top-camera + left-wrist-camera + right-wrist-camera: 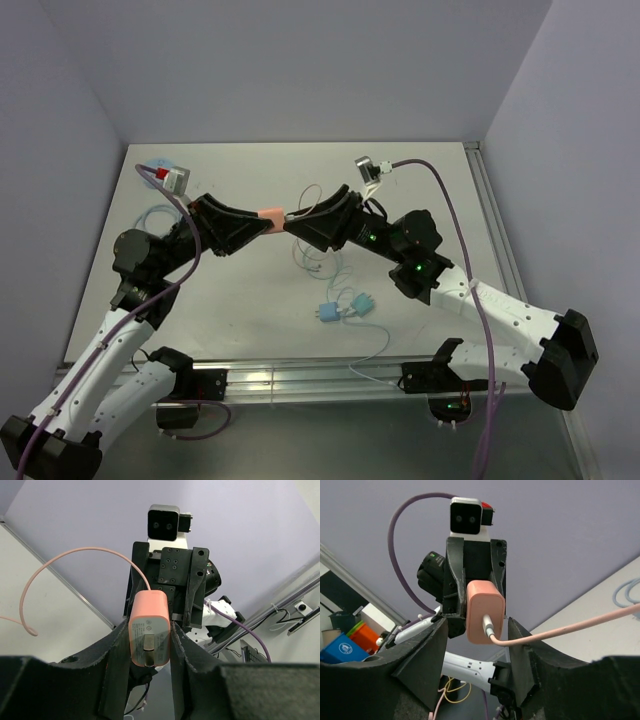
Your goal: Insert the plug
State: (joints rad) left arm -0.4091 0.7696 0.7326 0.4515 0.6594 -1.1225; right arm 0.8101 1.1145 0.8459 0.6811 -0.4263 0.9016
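Left jaws are clamped on the side edges of the pink charger (149,628). Right jaws stand apart, with a gap on each side of it.

Soft, even overhead light, table (250,170) bright, faint shadows at its middle, small glint on the rail (262,379) along its near edge, nearest fingers (60,680) in the left wrist view slightly blurred.
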